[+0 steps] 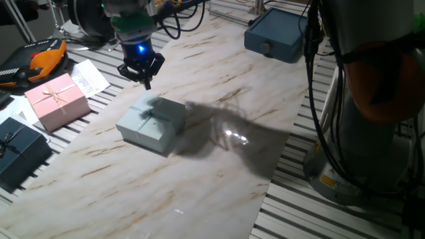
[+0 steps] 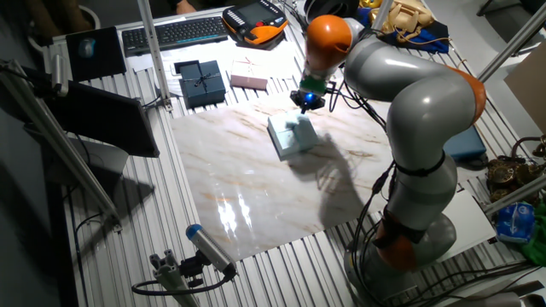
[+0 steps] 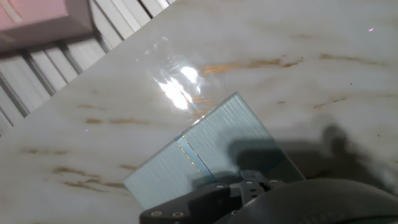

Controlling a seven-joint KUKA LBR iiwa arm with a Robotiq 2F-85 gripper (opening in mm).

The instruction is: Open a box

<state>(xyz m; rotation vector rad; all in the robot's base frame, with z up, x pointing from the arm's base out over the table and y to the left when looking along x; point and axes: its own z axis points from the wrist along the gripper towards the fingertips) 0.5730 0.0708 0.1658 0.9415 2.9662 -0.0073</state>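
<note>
Small square pale blue cardboard box (image 1: 151, 124), lid on, sits mid-frame on marble board (image 1: 219, 172). Black two-finger gripper (image 1: 145, 78) hovers above; fingers shut. Hand view crops the box.

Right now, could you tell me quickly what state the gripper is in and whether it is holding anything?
Gripper: above the pale blue box, not holding it; its jaws are shut.

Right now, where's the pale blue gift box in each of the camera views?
One fixed view: pale blue box left of centre, just below the gripper.
The other fixed view: upper centre, under the gripper.
Hand view: lower centre, corner pointing up.
Shared landmark: the marble board.
</note>
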